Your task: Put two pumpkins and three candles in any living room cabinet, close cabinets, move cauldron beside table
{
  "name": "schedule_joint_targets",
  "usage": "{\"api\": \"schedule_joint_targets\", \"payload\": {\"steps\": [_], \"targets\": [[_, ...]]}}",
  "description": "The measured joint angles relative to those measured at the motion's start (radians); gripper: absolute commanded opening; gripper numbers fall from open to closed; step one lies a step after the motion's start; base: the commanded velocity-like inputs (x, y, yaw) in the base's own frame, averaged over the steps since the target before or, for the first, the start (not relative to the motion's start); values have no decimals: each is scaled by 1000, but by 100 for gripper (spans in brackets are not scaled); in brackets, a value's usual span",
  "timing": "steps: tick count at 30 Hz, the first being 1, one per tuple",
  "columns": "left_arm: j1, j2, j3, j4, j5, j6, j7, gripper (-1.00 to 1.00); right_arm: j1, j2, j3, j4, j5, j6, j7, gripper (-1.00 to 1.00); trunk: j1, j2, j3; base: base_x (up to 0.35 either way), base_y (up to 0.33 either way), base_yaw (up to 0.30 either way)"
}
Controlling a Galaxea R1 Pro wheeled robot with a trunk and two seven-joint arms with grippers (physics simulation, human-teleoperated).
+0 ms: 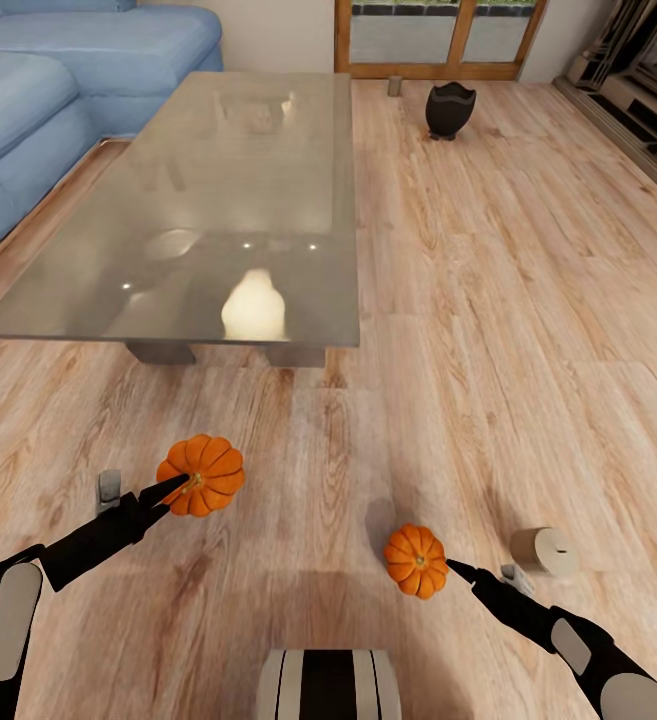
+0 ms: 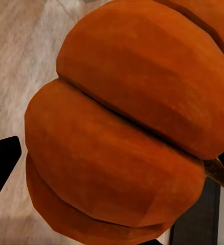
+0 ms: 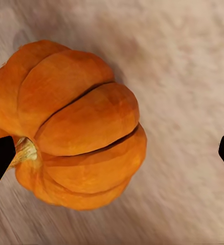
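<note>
The left hand (image 1: 175,489) grips the bigger pumpkin (image 1: 202,475) at its stem. The right hand (image 1: 455,568) is just beside the smaller pumpkin (image 1: 416,561), fingers spread wide, one tip by its edge.

1. A pale wood-plank floor (image 1: 488,330) runs across the whole room.
2. A blue sofa (image 1: 58,90) stands just to the left of the low glass surface (image 1: 198,200), whose glossy grey top mirrors several ceiling lights.
3. Beyond the far end of that surface, a wood-framed glazed door (image 1: 438,40) sits in a plain light wall (image 1: 278,30).
4. Far to the right of that surface, a low beige unit (image 1: 638,110) lines the wall.
</note>
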Motion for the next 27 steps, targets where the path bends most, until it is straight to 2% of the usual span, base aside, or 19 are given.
{"api": "schedule_joint_targets", "payload": {"steps": [11, 20, 27], "targets": [[-1, 0, 0, 0, 0, 1, -3, -100, 0, 0, 0, 0, 0, 0, 0, 100, 0, 0, 0, -169, 71, 0], [-1, 0, 0, 0, -1, 0, -1, -100, 0, 0, 0, 0, 0, 0, 0, 100, 0, 0, 0, -12, 19, 0], [-1, 0, 0, 0, -2, 0, -1, -100, 0, 0, 0, 0, 0, 0, 0, 100, 0, 0, 0, 114, 95, 0]]}}
